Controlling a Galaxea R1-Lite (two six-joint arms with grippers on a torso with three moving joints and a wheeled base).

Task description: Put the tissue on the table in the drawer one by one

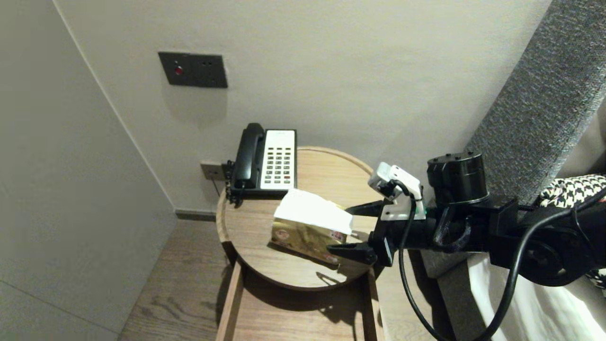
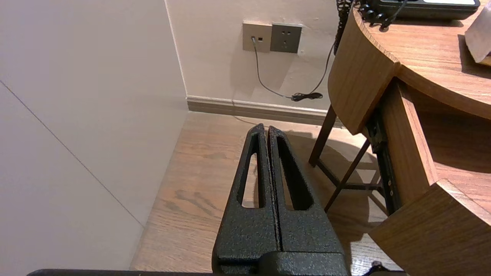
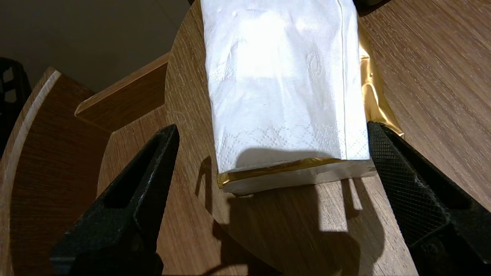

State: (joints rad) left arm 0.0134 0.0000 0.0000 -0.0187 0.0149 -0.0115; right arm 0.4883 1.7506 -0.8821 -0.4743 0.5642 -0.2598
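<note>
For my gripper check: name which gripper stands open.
The right gripper, spread wide at the end of the tissue pack on the round table; the left gripper is shut, low over the floor.

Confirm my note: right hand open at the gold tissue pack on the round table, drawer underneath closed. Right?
No: the drawer is pulled out, as the head view shows. The right hand is open at the gold tissue pack on the round table.

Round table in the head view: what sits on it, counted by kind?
Telephone: 1
Tissue pack: 1
Total on the round table: 2
</note>
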